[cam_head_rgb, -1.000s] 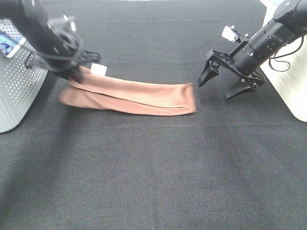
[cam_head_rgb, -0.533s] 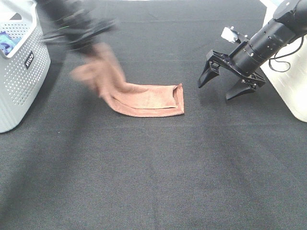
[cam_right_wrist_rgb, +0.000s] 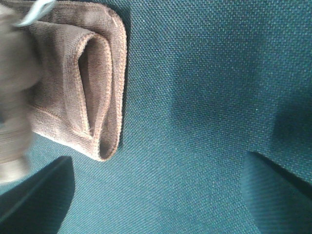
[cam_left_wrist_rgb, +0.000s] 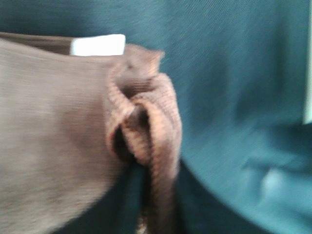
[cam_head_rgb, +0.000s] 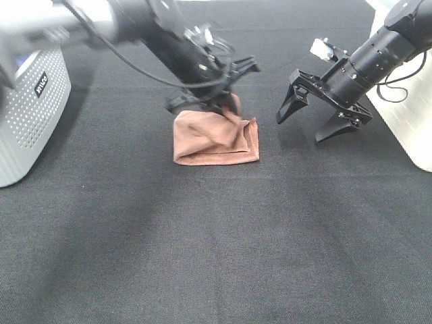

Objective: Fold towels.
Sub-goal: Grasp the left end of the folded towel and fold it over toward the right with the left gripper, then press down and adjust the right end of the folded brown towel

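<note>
The reddish-brown towel [cam_head_rgb: 202,140] lies folded on the black table, its left half brought over onto its right half. My left gripper [cam_head_rgb: 225,101] reaches across the middle and is starting to let go of the towel's bunched end just above the fold's right side. In the left wrist view the towel [cam_left_wrist_rgb: 144,126] fills about the left half of the frame, with its white tag [cam_left_wrist_rgb: 97,45] showing. My right gripper [cam_head_rgb: 322,115] is open and empty, hovering right of the towel. The right wrist view shows the towel's folded end [cam_right_wrist_rgb: 92,83] beyond the open gripper [cam_right_wrist_rgb: 156,195].
A white perforated basket [cam_head_rgb: 30,115] stands at the left edge. A white container [cam_head_rgb: 413,128] stands at the right edge behind the right arm. Bare black table [cam_head_rgb: 216,256] stretches in front of the towel.
My left gripper has carried the towel's left end up and over to the right, folding the long strip in half. The right arm has barely moved.
</note>
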You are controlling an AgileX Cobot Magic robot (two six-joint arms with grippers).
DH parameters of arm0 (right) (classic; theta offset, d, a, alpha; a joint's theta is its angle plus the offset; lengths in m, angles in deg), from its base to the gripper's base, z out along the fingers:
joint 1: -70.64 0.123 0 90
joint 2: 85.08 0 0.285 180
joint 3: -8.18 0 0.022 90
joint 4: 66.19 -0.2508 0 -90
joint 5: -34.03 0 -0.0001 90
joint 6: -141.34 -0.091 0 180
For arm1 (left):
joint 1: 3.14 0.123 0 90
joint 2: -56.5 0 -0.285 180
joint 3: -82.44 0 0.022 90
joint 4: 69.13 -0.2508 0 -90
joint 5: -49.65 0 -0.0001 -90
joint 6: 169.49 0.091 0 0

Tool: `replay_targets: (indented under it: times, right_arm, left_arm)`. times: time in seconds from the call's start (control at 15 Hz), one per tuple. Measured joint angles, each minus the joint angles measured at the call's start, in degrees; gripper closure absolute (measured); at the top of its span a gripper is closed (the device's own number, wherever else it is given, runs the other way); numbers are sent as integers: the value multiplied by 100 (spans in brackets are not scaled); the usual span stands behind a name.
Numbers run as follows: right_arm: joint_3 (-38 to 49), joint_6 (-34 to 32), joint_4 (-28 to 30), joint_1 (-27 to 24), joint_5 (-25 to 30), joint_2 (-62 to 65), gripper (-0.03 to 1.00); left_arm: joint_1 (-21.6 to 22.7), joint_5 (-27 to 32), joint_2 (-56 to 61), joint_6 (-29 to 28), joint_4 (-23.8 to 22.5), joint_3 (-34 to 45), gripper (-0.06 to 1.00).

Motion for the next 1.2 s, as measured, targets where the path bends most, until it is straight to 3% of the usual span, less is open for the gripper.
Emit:
replay_targets:
  times: [0.07,0.13,0.2,0.27,0.4,0.6,0.8,1.0,1.2]
  right_arm:
    - [0,0,-6,0,0,0,10]
    - [0,0,-11,0,0,0,10]
    - [0,0,-11,0,0,0,10]
    - [0,0,-11,0,11,0,10]
    - [0,23,-264,0,178,0,10]
    - [0,539,-1255,57,487,0,10]
    - [0,1249,-2257,625,338,0,11]
    - [0,1593,-2687,1060,-189,-115,13]
    - [-6,1851,-3054,1049,-350,-401,13]
  left_arm:
    - [-23,-218,-11,-17,189,-11,51]
    - [-40,-395,-11,52,476,-17,41]
    - [-40,-395,-11,52,476,-17,41]
    - [-40,-481,-11,252,745,-17,34]
    - [17,-470,92,1003,831,-17,31]
    - [441,-195,550,1811,149,-17,30]
    - [894,464,819,1914,-882,-46,30]
    - [928,945,814,1971,-1083,-46,30]
    - [928,1272,814,1988,-1203,-46,30]
